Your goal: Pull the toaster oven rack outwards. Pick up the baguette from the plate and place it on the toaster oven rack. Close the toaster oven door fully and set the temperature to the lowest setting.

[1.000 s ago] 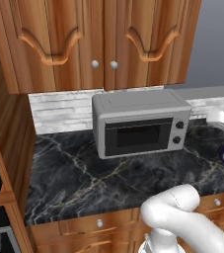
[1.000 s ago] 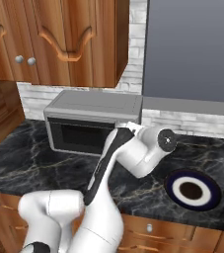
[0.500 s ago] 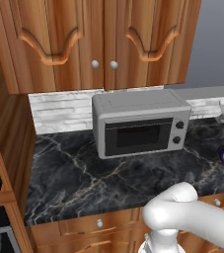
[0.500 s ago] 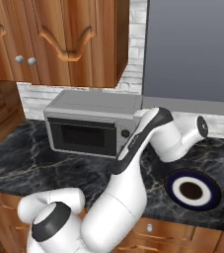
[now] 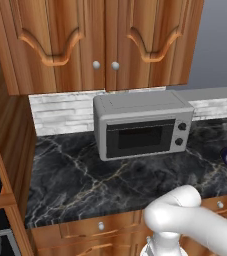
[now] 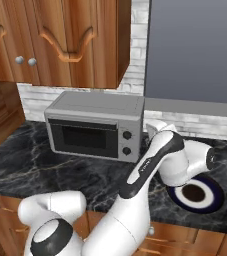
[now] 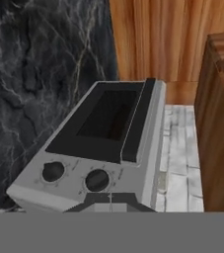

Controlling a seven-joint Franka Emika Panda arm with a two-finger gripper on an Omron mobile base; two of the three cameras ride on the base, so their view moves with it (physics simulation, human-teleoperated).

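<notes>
While its jaws are closed, the gripper grips nothing.

Glossy white arm, dark joints

You see a toaster oven of matt grey metal with a dark glossy glass toaster oven door, standing on a polished black marble counter beneath varnished wood cabinets.
</notes>
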